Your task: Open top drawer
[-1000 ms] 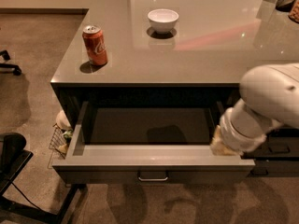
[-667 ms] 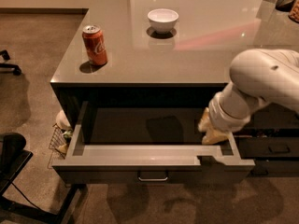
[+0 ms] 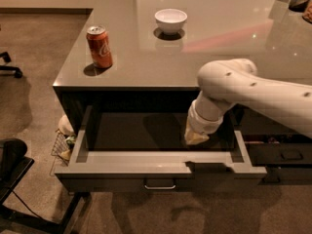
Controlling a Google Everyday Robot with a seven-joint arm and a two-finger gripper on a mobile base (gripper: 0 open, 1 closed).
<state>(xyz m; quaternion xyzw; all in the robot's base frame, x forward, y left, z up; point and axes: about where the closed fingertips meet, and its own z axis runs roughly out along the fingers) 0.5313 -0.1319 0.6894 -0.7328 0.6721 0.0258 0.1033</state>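
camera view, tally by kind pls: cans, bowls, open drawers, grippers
cans: 1, red soda can on the counter
bowls: 1, white bowl on the counter
open drawers: 1, top drawer
grippers: 1, gripper at the top drawer's front rim, right side
total: 4

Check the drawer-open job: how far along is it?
Done: the top drawer stands pulled well out from under the counter, with its shallow interior exposed. In hand: the gripper hangs inside the drawer's right part, away from the handle. Left: not clear from the views. Whether the drawer can slide further cannot be told.
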